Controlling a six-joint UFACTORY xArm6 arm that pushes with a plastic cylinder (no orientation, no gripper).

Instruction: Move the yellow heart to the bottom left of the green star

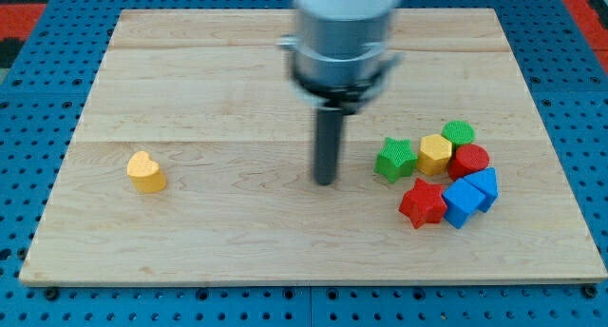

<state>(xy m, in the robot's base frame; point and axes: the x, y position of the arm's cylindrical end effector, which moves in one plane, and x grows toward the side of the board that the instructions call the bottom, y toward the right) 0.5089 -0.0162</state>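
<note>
My tool was a bare rod, nothing to pinch; my tip point(326, 181) stood mid-counter, seemingly approaching; the yellow heart point(145, 171), near the left edge, needed pushing toward the green star point(395, 159).

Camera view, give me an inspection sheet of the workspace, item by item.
Surface: wooden board, no damage seen.
Job's things: yellow heart alone at the view's left; green star at the view's right, in a cluster.
Clutter: yellow block, green block, red round block, red star, two blue blocks, packed by the green star.
Grippers: none; my tip between heart and star, touching neither.
Cables: nothing seen.
Surroundings: blue pegboard.
</note>
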